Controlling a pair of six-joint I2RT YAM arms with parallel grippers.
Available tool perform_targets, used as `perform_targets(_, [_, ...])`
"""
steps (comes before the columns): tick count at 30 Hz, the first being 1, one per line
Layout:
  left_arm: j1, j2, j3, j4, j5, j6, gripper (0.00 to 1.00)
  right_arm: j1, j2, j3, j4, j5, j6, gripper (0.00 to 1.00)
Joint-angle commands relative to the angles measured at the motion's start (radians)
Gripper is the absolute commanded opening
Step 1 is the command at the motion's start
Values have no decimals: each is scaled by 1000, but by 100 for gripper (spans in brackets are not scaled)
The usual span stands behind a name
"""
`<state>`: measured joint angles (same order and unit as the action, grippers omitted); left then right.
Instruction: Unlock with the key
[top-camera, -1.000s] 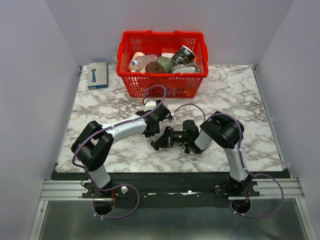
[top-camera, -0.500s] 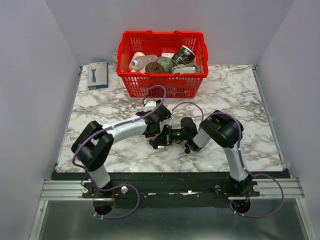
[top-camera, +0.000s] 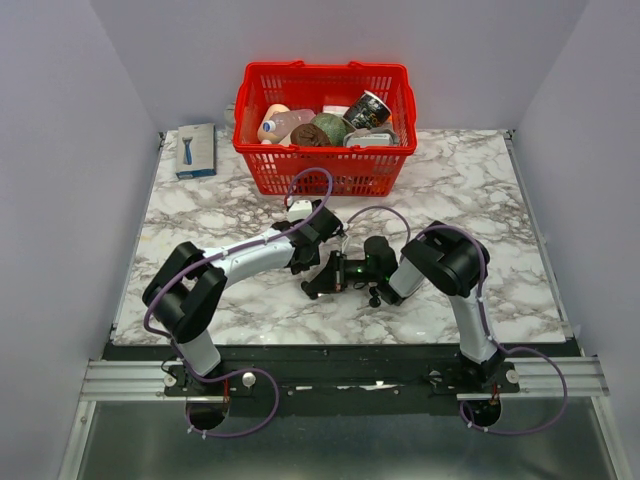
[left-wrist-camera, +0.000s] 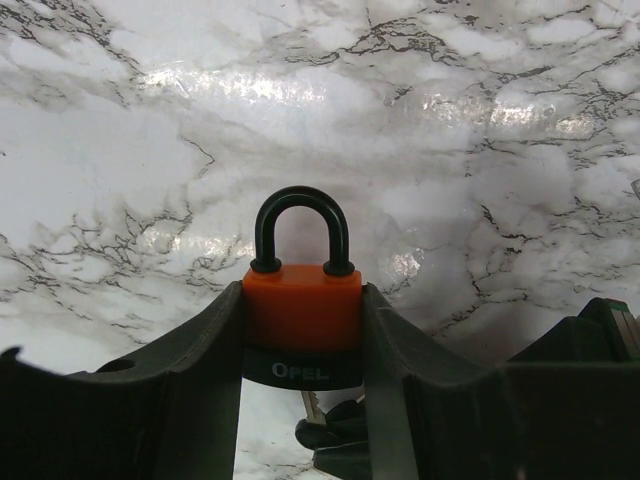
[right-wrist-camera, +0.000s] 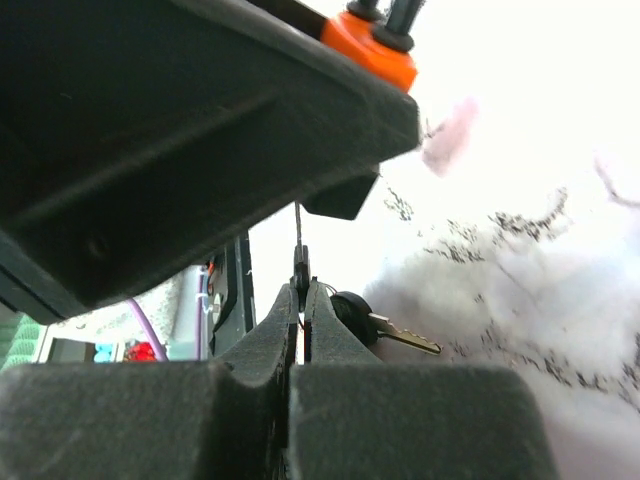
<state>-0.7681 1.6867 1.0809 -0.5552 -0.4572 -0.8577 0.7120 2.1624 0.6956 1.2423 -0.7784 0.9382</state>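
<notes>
My left gripper (left-wrist-camera: 302, 330) is shut on an orange padlock (left-wrist-camera: 302, 308) with a black shackle and a black base band marked OPEL. The shackle is closed. A key (left-wrist-camera: 312, 408) sticks up into the padlock's underside. My right gripper (right-wrist-camera: 301, 293) is shut on that key's black head (right-wrist-camera: 300, 270), its thin blade rising to the padlock (right-wrist-camera: 372, 40) above. A second key (right-wrist-camera: 385, 327) on the same ring hangs beside the fingers. In the top view both grippers meet at the table's middle, the left (top-camera: 318, 243) just behind the right (top-camera: 322, 283).
A red basket (top-camera: 326, 165) holding several items stands at the back of the marble table (top-camera: 480, 190). A blue and white packet (top-camera: 196, 150) lies at the back left corner.
My right gripper has shifted slightly left then back to the right. The left arm has barely moved. Both grips are unchanged.
</notes>
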Motion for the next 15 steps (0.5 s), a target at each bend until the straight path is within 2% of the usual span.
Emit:
perform_targets(1, [-7, -45, 39, -15, -41, -6, 0, -5, 17, -42, -89, 33, -9, 1])
perform_targets(15, [-8, -64, -6, 37, 2, 2, 0, -28, 37, 1, -103, 13, -10, 1])
